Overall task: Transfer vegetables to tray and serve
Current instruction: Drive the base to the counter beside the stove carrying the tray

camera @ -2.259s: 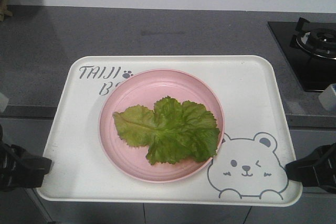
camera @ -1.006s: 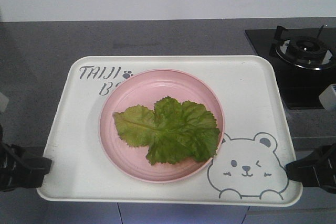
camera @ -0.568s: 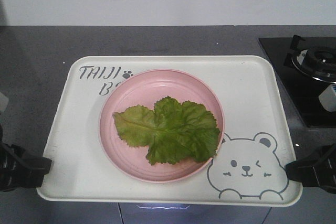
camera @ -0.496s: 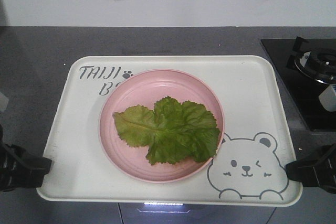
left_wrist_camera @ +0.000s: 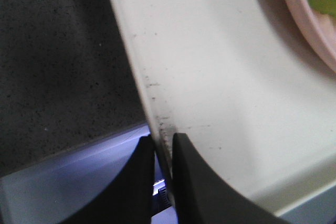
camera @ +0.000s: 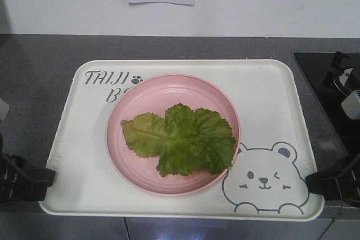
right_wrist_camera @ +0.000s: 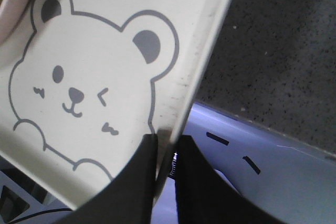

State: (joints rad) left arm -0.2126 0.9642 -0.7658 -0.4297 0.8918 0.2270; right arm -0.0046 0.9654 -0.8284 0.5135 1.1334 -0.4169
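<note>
While both arms carry the load over the dark grey speckled surface:
Left tool: clenched on the cream-white rectangular plastic tray at its lower-left rim.
Right tool: pinching the lower-right rim.
Crinkly green lettuce leaves: mid-frame, on the round pink plate.
Risk: thin edge grips; uneven arm motion could tilt the tray and slide the plate.

Smooth plastic tray over speckled stone

The tray looks like smooth, faintly glossy cream plastic, scuffed along its rim; on it the pink plate has a matt plastic sheen under crinkly, moist-looking lettuce. Beneath the tray, the countertop is matt, grey, speckled stone; right of it, the hob is glossy black.
</note>
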